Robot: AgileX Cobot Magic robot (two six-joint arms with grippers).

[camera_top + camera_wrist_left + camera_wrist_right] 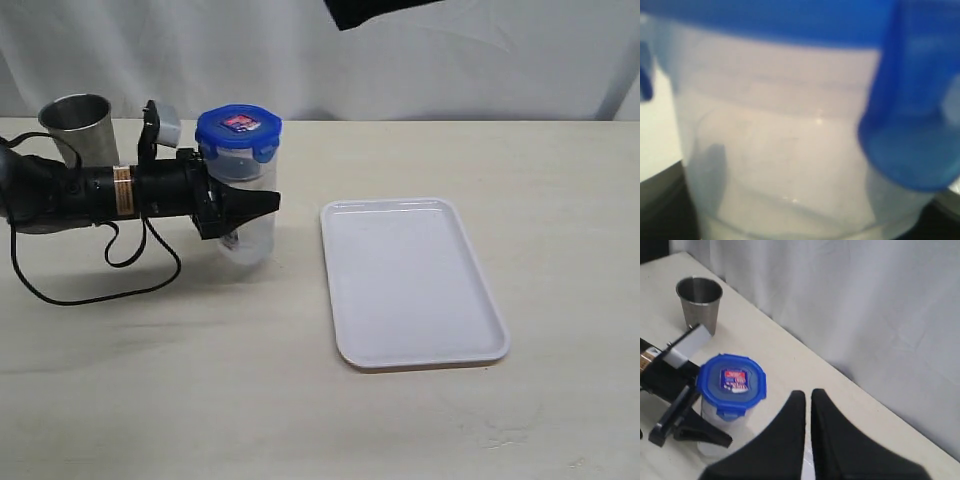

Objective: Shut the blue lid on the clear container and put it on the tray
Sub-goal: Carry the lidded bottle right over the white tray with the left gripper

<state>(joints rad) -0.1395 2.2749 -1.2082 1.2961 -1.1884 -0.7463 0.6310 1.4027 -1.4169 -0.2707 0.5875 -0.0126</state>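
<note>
The clear container (pixel 248 235) is held upright just above the table, left of the tray (pixel 410 285). The blue lid (pixel 238 130) sits on top of it with its flaps hanging down. My left gripper (pixel 262 200) reaches in from the left and is shut on the container's body just below the lid. In the left wrist view the container (pixel 790 150) and a lid flap (pixel 912 125) fill the frame, blurred. My right gripper (pixel 807 396) hangs high above the table with its fingers together and nothing between them. It looks down on the lid (pixel 731 382).
A tapered steel cup (pixel 78 125) stands behind the left arm, close to its wrist. A black cable (pixel 95 290) hangs in a loop from that arm. White cloth hangs behind the table. A dark shape (pixel 380 10) shows at the top edge.
</note>
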